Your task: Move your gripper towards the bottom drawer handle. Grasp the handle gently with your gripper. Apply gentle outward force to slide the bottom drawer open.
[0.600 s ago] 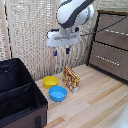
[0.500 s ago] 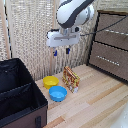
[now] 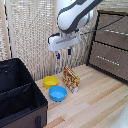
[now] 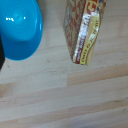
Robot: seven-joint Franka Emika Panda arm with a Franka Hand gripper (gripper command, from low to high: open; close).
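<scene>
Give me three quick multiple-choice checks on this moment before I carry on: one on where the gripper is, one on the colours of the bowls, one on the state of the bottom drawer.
1. Where is the gripper?
A. Closed on the bottom drawer handle
B. In the air above the bowls and snack box, apart from the dresser
C. Inside the black bin

2. What colours are the two bowls?
A. Yellow and blue
B. Red and green
C. Both white

3. What state is the bottom drawer in?
A. Pulled fully out
B. Removed from the dresser
C. Shut, front flush

Answers:
1 B: the exterior view shows it hanging over the snack box, well clear of the bottom drawer handle.
2 A: a yellow bowl sits beside a blue bowl.
3 C: no gap or dark interior shows at its front.
</scene>
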